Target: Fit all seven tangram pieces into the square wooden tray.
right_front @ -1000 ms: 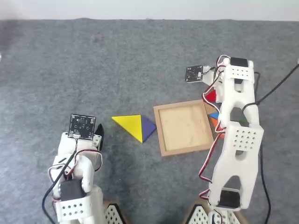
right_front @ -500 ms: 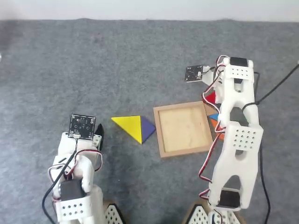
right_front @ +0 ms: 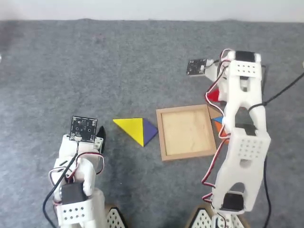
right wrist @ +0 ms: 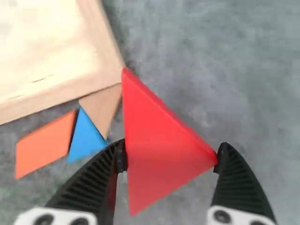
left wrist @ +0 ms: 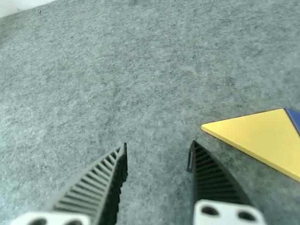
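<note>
The square wooden tray lies mid-table with nothing in it, and its corner shows in the right wrist view. My right gripper is shut on a red triangle just beyond the tray's far right corner. Under it lie a blue triangle, an orange piece and a brown triangle. A yellow triangle and a purple piece lie left of the tray. My left gripper stands open beside the yellow triangle.
Grey felt covers the whole table. The right arm stretches along the tray's right side and hides part of the pieces there. Open felt lies at the far left and beyond the tray.
The right arm has risen a little with the red triangle between its fingers. The left arm has stayed still.
</note>
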